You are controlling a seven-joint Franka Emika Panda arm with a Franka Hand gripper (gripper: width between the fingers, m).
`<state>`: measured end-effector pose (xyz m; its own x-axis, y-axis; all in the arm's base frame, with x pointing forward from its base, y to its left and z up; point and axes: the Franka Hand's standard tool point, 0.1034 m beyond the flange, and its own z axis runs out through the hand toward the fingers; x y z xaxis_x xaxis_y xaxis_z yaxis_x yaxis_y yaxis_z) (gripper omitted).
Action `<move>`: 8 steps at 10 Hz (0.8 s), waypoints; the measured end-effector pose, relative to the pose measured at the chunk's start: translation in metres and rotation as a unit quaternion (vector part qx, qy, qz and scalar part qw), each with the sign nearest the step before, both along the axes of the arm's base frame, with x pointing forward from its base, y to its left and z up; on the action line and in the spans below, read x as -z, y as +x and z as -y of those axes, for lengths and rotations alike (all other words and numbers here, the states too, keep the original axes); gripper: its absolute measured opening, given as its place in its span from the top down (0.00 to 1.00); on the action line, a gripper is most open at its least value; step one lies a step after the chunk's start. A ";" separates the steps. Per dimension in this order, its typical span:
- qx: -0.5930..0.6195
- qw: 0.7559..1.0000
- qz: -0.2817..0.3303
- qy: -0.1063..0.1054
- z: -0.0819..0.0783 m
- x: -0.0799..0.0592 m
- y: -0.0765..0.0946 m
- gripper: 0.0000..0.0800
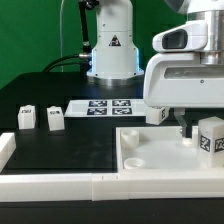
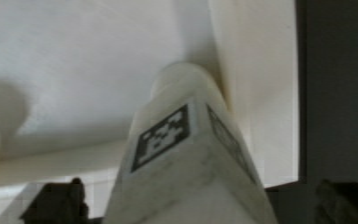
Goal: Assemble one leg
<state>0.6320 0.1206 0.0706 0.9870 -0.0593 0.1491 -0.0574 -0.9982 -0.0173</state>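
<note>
- Exterior view first: we see a black table (image 1: pixel 70 150) filling the lower half of the frame, with a green backdrop (image 1: pixel 30 40) behind it across the upper left.
- At top centre stands the white base of the Panda arm (image 1: pixel 112 45), carrying a triangular warning label, with dark cables trailing to its left.
- Just below that base, the marker board (image 1: pixel 105 106) lies flat on the table, its black-and-white tags facing up.
- At centre left we find two loose legs standing apart from each other: one leg (image 1: pixel 26 117) nearer the frame's left edge and a second leg (image 1: pixel 55 118) just right of it.
- Along the bottom and left edges run long white border bars (image 1: pixel 60 185).
- At lower right lies the large white tray-like piece (image 1: pixel 160 155), with a round socket near its left corner.
- The arm's white wrist housing (image 1: pixel 185 75) fills the right side, above the tray.
- The gripper (image 1: pixel 195 130) hangs beneath it, and a tagged leg (image 1: pixel 210 135) sits at the right edge beside the dark fingers.
- In the wrist view, that leg (image 2: pixel 185 160) rises up the middle over the tray's white surface, tag visible, with dark fingertips (image 2: pixel 55 200) at the bottom corners on either side.
- We see that the fingers are open and do not press on the leg.
</note>
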 end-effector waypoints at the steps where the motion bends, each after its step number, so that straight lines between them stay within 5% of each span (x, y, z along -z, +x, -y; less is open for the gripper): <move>1: -0.064 0.998 0.002 -0.014 0.001 0.000 0.001 0.19; 2: -0.117 0.993 0.003 -0.029 0.002 0.000 0.000 0.19; 5: -0.118 0.993 0.003 -0.030 0.003 0.000 0.001 0.19; 7: -0.094 0.995 0.003 -0.026 0.003 0.000 0.000 0.55; 8: -0.094 0.995 0.003 -0.026 0.003 0.001 0.000 0.64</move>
<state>0.6325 0.1174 0.0701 0.9791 0.1351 0.1523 0.1312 -0.9907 0.0355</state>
